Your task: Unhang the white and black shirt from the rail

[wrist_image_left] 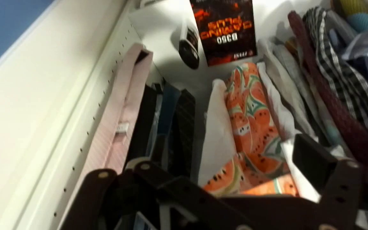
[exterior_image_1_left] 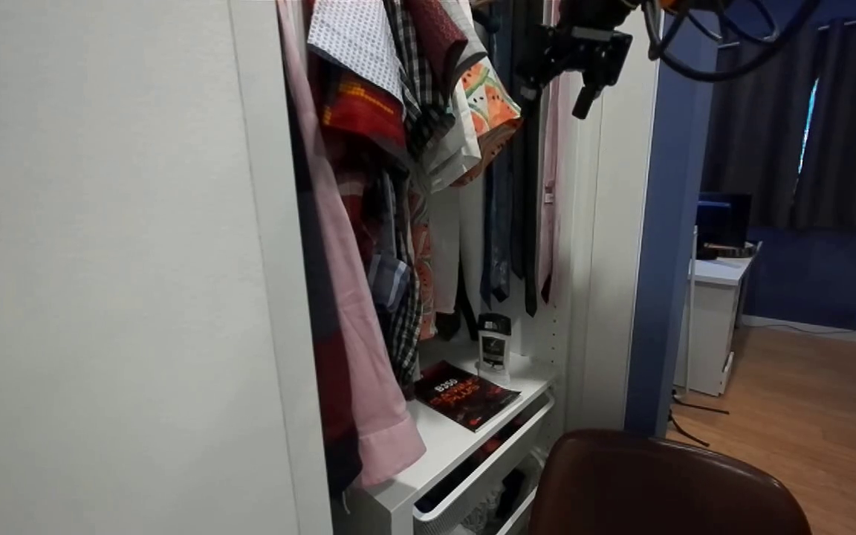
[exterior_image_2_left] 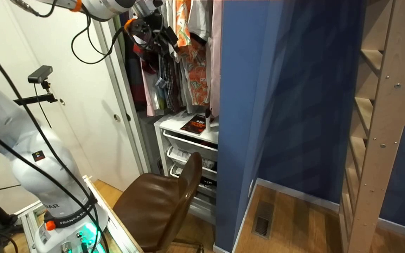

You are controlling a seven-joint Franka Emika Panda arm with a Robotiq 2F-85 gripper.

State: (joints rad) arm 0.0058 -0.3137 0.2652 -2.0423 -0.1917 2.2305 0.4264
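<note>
The white and black shirt hangs in the wardrobe. Its white sleeve with a black edge (exterior_image_2_left: pixel 198 19) shows in an exterior view, between the watermelon-print shirt (exterior_image_2_left: pixel 183 21) and a pink garment. Plain white cloth (wrist_image_left: pixel 216 131), likely the same shirt, hangs left of the watermelon print in the wrist view. Its collar, hanger and the rail are out of view. My gripper (exterior_image_1_left: pixel 556 100) is open at the wardrobe opening, in front of the hanging clothes. In the wrist view, white and watermelon cloth show between the spread fingers (wrist_image_left: pixel 235 147). I cannot tell whether a finger touches cloth.
Pink ties or cloth (wrist_image_left: pixel 120 127) and dark ties (wrist_image_left: pixel 184 127) hang by the side wall. Patterned shirts (exterior_image_1_left: pixel 365 44) crowd the other side. Below are a white shelf (exterior_image_1_left: pixel 428 438), a booklet (exterior_image_1_left: pixel 465 394), a deodorant stick (exterior_image_1_left: pixel 495 345), and a brown chair (exterior_image_2_left: pixel 149 200).
</note>
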